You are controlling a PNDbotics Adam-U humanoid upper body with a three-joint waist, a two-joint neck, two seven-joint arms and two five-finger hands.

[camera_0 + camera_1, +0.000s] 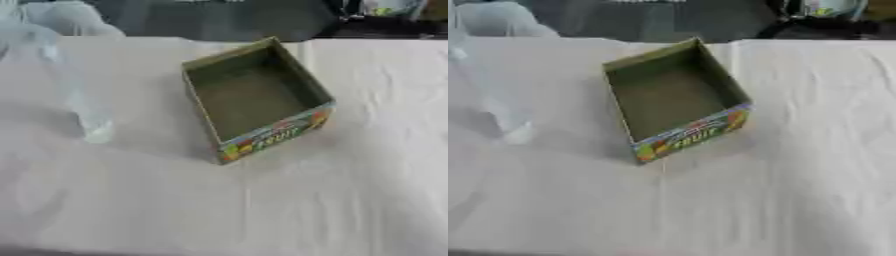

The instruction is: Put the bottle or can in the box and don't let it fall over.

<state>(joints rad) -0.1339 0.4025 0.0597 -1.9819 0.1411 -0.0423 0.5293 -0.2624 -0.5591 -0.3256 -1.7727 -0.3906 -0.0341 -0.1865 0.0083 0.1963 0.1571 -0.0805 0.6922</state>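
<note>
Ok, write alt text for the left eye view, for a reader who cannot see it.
An open, empty cardboard box with a colourful printed front stands askew on a table under a white cloth. A pale, see-through blurred shape lies to its left; what it is cannot be told. No robot hand shows.

1. I looked down on a worktop (350, 200) draped in a creased white cloth, which looked more like a staged test bench than a lived-in room.
2. On it stood one open cardboard box (254, 97) with bright fruit-coloured print on its near wall, set askew.
3. A pale, translucent shape showed at the left; I could not tell what it was.
4. Beyond the far edge I saw only a dark, dim backdrop, with some dark equipment (824, 15) at the upper right that I could not make out.
5. The kind of place stayed unclear to me; a lab or demonstration set-up fitted best.
</note>
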